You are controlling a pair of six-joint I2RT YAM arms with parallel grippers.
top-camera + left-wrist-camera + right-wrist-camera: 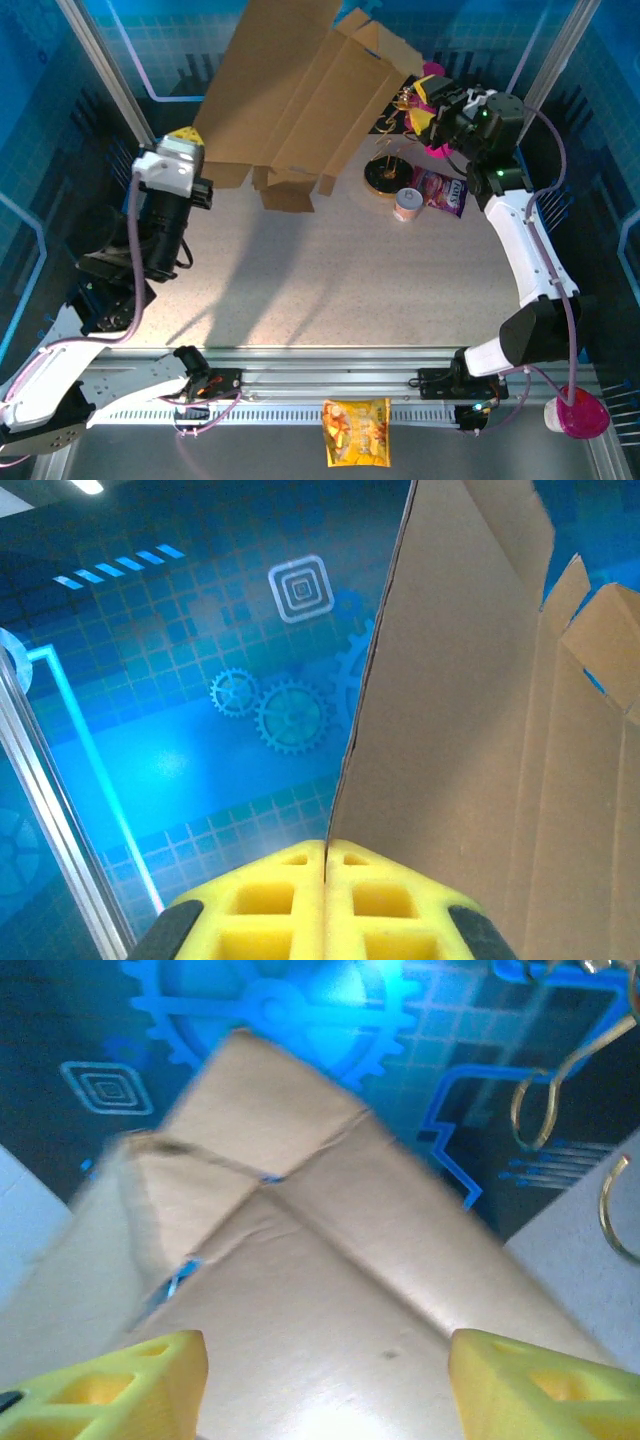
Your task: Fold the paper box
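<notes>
The paper box (290, 90) is a large brown cardboard sheet with flaps, held up off the table at the back and tilted. My left gripper (190, 135) is at its lower left edge. In the left wrist view the yellow jaws (325, 855) are pressed together on the thin edge of the paper box (460, 730). My right gripper (425, 100) is at the sheet's right end. In the right wrist view its yellow fingers (150, 1370) stand wide apart, and the creased panels of the paper box (330, 1260) lie just beyond them. I see no contact with the fingers.
A dark round stand with gold hooks (385, 170), a small can (407, 204) and a purple snack bag (440, 190) sit at the back right, under the right arm. An orange snack bag (356, 432) lies at the near rail, and a pink bowl (578, 415) at the near right.
</notes>
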